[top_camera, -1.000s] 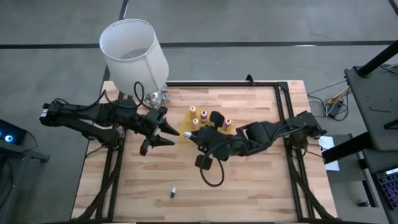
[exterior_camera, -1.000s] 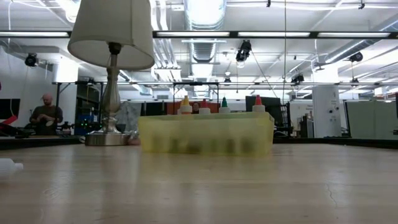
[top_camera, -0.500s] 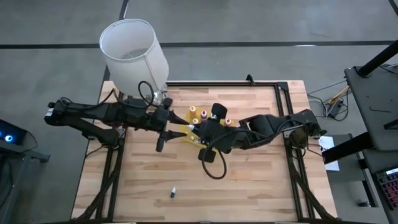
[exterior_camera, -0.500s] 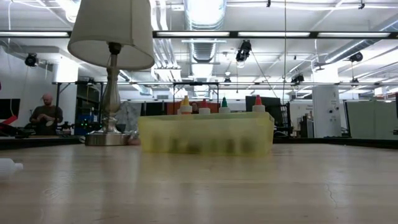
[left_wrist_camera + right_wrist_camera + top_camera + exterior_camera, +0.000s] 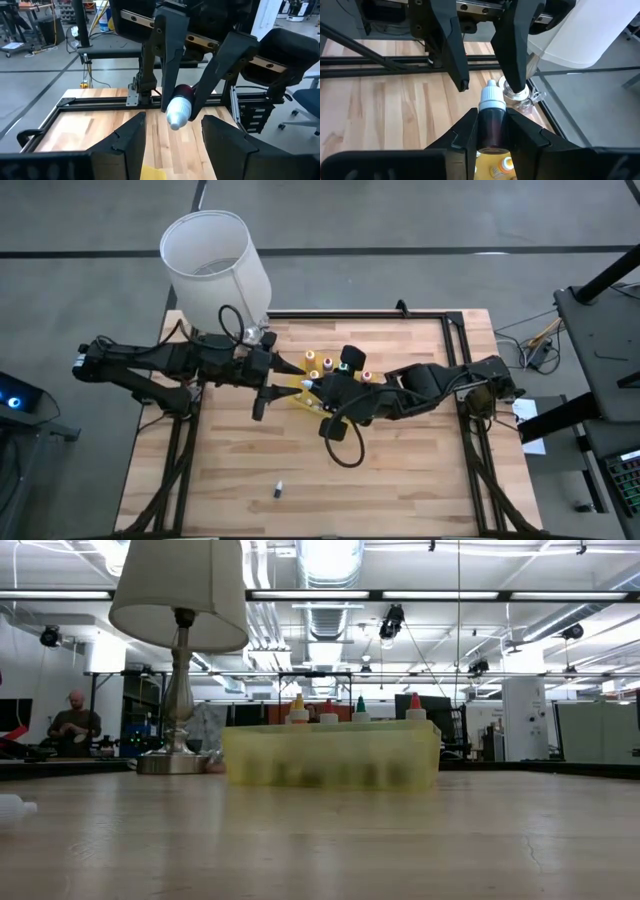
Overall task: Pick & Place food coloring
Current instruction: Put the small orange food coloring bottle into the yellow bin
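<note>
My right gripper is shut on a dark red food coloring bottle with a white cap, held in the air above the yellow tray. My left gripper faces it from the table's left. It is open, and its fingertips stand on either side of the cap without touching it. Several more food coloring bottles stand upright in the tray: orange, green and red. Neither gripper shows in the low view. My right gripper pinches the bottle's dark body between its two fingers. The white cap sticks out past the fingertips. The fingers come from the table's right, slanting slightly down, and lie along the bottle. The bottle is lifted clear of the tray, cap toward my left gripper.
A lamp with a white shade stands at the far left corner, its metal base beside the tray. A small loose vial lies near the front edge. Black frame rails border the table. A person sits in the room beyond.
My left gripper has moved toward the table's right, up to the held bottle, and has rolled about its own axis, staying open. My right gripper has risen slightly with the bottle and kept its hold.
</note>
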{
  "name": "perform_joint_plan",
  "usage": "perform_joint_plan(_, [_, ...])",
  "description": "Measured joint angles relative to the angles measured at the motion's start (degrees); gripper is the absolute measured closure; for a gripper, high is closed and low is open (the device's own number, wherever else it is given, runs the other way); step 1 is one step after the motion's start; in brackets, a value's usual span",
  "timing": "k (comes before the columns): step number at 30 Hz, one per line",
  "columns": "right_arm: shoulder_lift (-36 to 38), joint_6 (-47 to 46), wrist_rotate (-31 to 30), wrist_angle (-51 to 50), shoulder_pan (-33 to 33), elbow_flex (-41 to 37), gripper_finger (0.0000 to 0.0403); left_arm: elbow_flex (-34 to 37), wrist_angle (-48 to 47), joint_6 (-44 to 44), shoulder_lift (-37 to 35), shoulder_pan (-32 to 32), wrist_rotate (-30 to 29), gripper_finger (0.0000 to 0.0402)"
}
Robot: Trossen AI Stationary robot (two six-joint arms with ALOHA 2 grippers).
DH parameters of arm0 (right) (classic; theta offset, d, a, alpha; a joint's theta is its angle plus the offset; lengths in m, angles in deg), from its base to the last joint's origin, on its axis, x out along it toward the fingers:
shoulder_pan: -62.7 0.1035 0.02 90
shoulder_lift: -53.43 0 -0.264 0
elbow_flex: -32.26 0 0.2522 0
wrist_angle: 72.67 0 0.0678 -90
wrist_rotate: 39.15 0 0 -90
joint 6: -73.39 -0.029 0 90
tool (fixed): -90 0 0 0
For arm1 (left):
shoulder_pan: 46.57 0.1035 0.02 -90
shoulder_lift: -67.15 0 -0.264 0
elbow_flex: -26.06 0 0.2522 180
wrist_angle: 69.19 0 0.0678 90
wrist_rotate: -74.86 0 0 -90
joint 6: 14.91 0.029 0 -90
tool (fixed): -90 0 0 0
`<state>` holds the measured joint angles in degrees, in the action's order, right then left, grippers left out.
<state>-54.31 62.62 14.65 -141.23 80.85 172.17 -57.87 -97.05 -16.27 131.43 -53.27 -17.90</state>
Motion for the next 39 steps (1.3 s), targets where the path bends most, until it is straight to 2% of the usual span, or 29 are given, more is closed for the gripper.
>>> perform_joint_plan(11, [0.0, -1.24, 0.04, 0.01, 0.02, 0.0, 0.0327, 0.0, 0.43, -0.09, 0.1, 0.0, 0.44, 0.0237])
perform_joint_plan(19, [0.0, -1.24, 0.11, 0.09, 0.02, 0.0, 0.0317, -0.13, 0.32, -0.02, 1.46, 0.0, 1.38, 0.0237])
perform_joint_plan(28, [0.0, -1.24, 0.13, 0.03, 0.02, 0.0, 0.0327, -3.77, -2.58, -0.11, 5.1, 0.0, 1.88, 0.0237])
perform_joint_plan(34, [0.0, -1.24, 0.13, -0.37, 0.05, 0.0, 0.0319, -4.79, -3.27, 1.31, 4.05, 0.0, 1.62, 0.0237])
perform_joint_plan(39, [0.0, -1.22, 0.13, -0.39, 0.07, 0.0, 0.0327, -4.81, -3.04, 1.05, 3.12, 0.0, 1.51, 0.0237])
